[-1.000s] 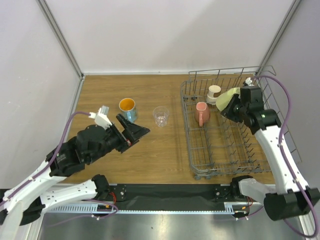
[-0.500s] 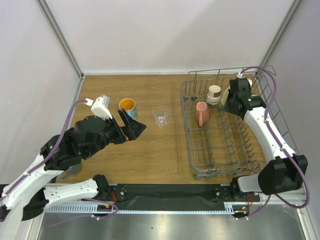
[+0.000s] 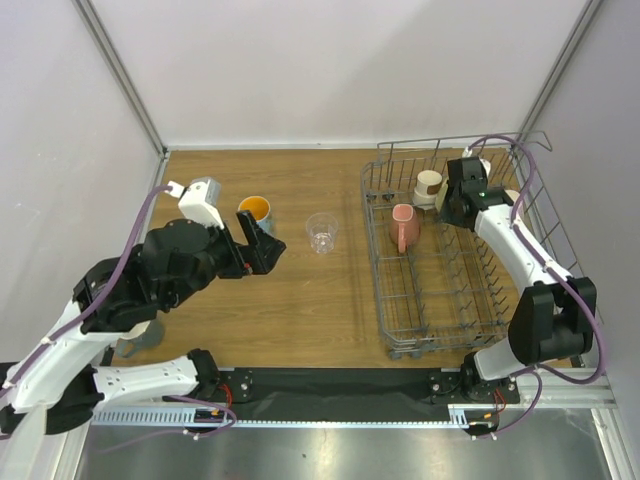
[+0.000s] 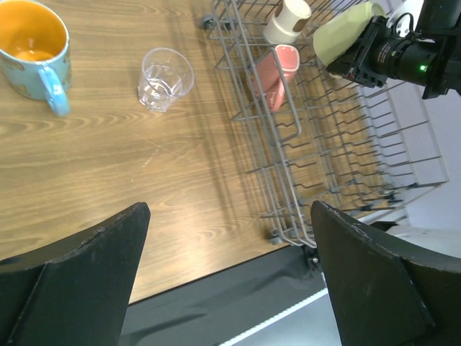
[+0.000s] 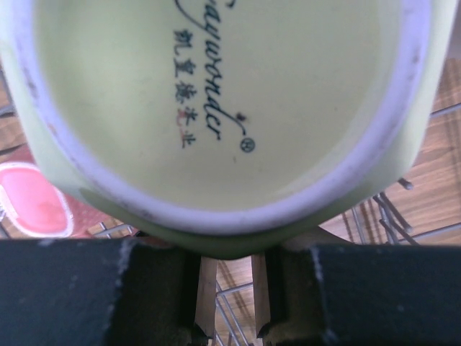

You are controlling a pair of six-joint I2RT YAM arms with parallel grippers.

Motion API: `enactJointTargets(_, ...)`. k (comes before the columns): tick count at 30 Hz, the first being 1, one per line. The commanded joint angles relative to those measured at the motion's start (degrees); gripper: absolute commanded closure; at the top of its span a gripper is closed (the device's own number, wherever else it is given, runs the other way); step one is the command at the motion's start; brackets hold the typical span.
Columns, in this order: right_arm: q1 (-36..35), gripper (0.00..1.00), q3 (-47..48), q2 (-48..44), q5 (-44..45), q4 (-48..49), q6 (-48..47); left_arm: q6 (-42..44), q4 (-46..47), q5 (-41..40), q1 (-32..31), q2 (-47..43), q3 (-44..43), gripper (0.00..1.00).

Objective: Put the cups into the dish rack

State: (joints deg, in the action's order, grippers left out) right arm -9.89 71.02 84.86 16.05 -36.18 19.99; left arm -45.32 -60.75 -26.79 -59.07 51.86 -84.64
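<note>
The grey wire dish rack [image 3: 452, 300] stands at the right and also shows in the left wrist view [image 4: 288, 137]. A pink cup [image 3: 404, 227] and a beige cup [image 3: 428, 184] sit in its back part. My right gripper [image 3: 456, 203] is shut on a yellow-cream cup [image 4: 344, 34] over the rack's back right. In the right wrist view the cup's printed base [image 5: 216, 94] fills the frame. My left gripper [image 3: 256, 243] is open and empty above the table, just in front of the blue mug with the orange inside [image 3: 254, 211]. A clear glass [image 3: 321, 232] stands between that mug and the rack.
A grey object [image 3: 138, 343] stands at the near left edge, partly hidden under my left arm. White walls close the table in at the back and on both sides. The rack's raised wire sides [image 3: 545, 215] stand around my right arm.
My right gripper has lowered the yellow-cream cup over the back of the rack. My left gripper has drawn back and to the left, closer to the blue mug.
</note>
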Motion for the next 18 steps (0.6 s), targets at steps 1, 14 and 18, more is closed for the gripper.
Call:
enactJointTargets(1, -0.22, 1.0, 0.08, 0.13, 1.61, 7.0, 1.89, 4.97, 0.1, -0.9, 0.53, 1.67, -3.77, 0.0)
enactJointTargets(14, -2.68, 1.0, 0.34, 4.44, 5.03, 5.07, 4.88, 6.39, 0.37, 1.73, 2.64, 3.52, -5.01, 0.0)
enactJointTargets(18, -2.68, 1.0, -0.71, 5.31, 4.95, 4.98, 5.76, 6.3, 0.37, 2.61, 3.34, 3.6, -4.83, 0.0)
